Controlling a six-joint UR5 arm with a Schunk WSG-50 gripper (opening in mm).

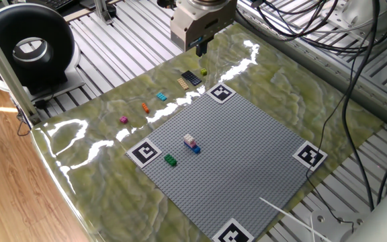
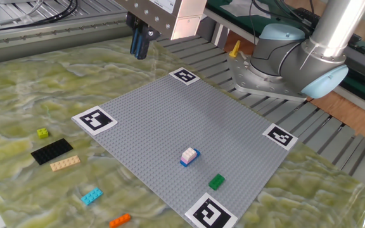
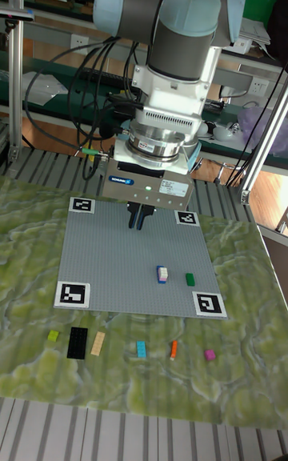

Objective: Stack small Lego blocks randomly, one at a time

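Observation:
My gripper (image 1: 201,46) (image 2: 139,45) (image 3: 138,219) hangs high over the far edge of the grey baseplate (image 1: 247,154) (image 2: 163,114) (image 3: 112,261), fingers together and holding nothing. On the plate a white-pink brick sits on a blue one (image 1: 191,142) (image 2: 189,156) (image 3: 162,274), with a green brick (image 1: 170,160) (image 2: 216,182) (image 3: 190,278) beside them. Loose on the mat lie the magenta (image 1: 123,119), orange (image 1: 145,107) (image 2: 120,220), cyan (image 1: 161,97) (image 2: 91,196), tan (image 1: 183,83) (image 2: 64,163) and yellow-green (image 1: 203,72) (image 2: 42,133) bricks and the dark plate (image 1: 191,77) (image 2: 51,151).
Black-and-white marker tags (image 1: 144,152) (image 2: 94,118) mark the baseplate's corners. A black ring-shaped device (image 1: 25,47) stands off the mat's corner. The arm's base (image 2: 284,60) and cables (image 1: 314,20) crowd one side. A thin white rod (image 1: 287,212) shows in front of a baseplate edge.

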